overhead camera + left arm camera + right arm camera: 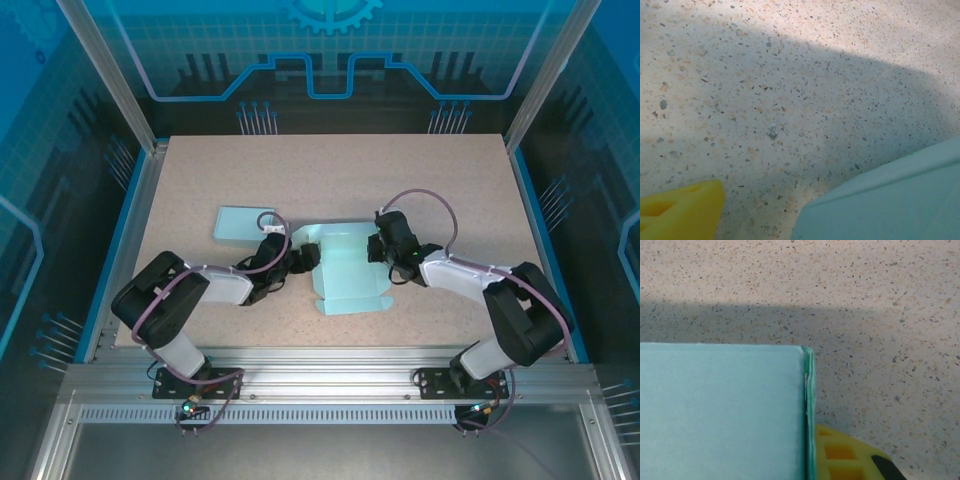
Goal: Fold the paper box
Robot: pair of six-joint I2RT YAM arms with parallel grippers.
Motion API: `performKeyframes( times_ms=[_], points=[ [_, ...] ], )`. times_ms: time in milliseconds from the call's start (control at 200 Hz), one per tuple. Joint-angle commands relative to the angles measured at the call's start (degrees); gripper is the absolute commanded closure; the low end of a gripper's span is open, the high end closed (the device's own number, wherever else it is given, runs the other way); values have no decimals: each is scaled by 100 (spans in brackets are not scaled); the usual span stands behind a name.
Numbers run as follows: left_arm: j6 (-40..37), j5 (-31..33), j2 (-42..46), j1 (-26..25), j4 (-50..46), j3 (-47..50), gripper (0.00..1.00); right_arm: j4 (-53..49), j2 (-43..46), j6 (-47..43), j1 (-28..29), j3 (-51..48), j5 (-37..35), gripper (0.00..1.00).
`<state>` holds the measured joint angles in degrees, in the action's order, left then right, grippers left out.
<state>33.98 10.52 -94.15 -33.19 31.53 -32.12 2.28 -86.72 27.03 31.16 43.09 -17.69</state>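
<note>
- pale teal paper box [345, 280]: a die-cut card blank lying open in the middle of the speckled beige table [450, 180], between my two claws, with one panel raised at the far end.
- Far left, a closed pale teal box lies on its own, apart from the blank.
- My left claw [303, 258] sits low at the blank's left edge. On its wrist camera I see one yellow finger [680, 212] on the table and a corner of the teal card [890, 205] across from it. The other finger is hidden, but this claw is open, not gripping.
- Handling, as I judge it: thin card, very light, springy along the score lines, and easy to crease. It will likely skate on this smooth top unless one side is pinned.
- Best hold: a flap's free edge, near a score line, never mid-panel.
- My right claw [378, 245] is clenched at the blank's right side. A raised card edge [809, 405] runs down beside my yellow finger [840, 457], and I read that as a pinch on the wall.
</note>
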Motion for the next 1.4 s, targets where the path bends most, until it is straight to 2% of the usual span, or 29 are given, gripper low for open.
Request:
performKeyframes(
  times_ms=[0,185,380,485,550,685,760,920,1005,1181,1396],
  points=[
    [-211,-220,389,-41,239,190,15,-174,-173,92,105,268,-156,100],
    [-230,-156,1353,-42,-252,709,6,-211,-349,59,110,341,-277,100],
    [-231,393,2582,-39,-1093,1042,6,-170,-442,12,110,366,-235,100],
    [-263,744,3019,136,-1473,1016,11,-137,-443,-18,105,346,-202,100],
    [-109,363,3116,522,-1313,1050,12,-109,-434,-39,110,329,-158,100],
    [20,-978,3088,1216,-167,1126,9,-97,-399,-46,108,299,-113,100],
    [-63,-1531,2950,1386,266,1004,1,-88,-381,-56,103,291,-103,100],
    [-443,-2772,2238,1602,556,572,1,-70,-414,-48,103,314,-59,100],
    [-540,-3023,1715,1605,647,351,1,-79,-428,-39,103,337,-48,100],
    [-644,-3065,722,1623,996,12,1,-100,-473,-28,108,382,8,100],
    [-368,-3978,-23,1611,1540,-366,1,-122,-508,-46,107,454,16,100]
  ],
)
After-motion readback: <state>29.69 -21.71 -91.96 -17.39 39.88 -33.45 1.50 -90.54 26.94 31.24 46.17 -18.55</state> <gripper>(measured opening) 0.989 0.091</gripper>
